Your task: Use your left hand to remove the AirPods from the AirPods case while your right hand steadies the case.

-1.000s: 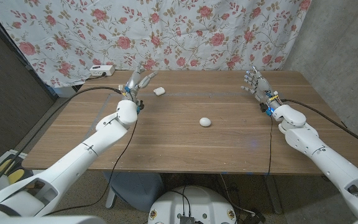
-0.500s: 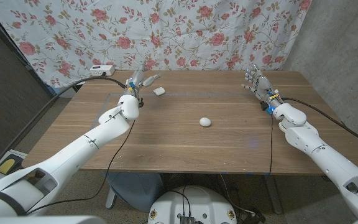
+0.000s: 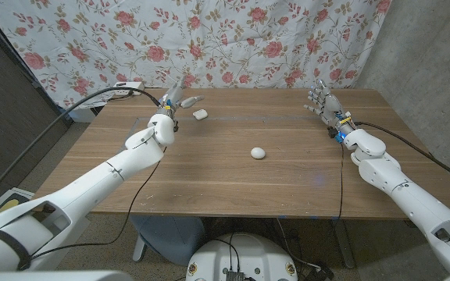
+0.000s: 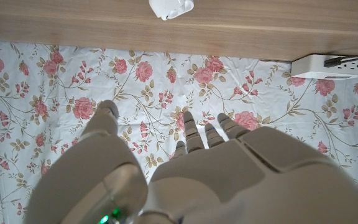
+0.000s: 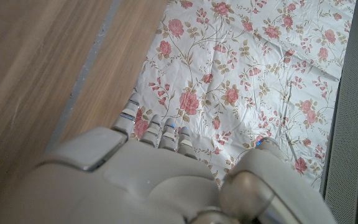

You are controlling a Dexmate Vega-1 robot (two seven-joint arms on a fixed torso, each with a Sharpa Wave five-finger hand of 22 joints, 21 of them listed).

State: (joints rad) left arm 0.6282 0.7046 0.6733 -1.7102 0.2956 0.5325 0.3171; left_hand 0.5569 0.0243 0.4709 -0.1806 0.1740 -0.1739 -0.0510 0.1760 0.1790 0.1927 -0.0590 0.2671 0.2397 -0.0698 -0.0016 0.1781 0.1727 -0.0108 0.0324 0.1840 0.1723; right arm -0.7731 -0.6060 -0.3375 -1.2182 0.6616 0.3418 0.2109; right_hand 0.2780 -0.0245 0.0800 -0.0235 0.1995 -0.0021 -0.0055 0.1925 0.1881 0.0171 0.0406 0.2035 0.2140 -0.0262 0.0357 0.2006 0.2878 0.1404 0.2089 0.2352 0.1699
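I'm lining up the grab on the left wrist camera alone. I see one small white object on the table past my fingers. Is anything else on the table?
Observer: Yes. A white rounded object lies near the middle of the table, apart from the small white object beside your left hand.
Operator: Where's my right hand?
Observer: The right hand is at the table's far right, fingers spread, holding nothing.
Operator: Is it close to either object?
Observer: No, it touches neither. Both lie well off to its left.
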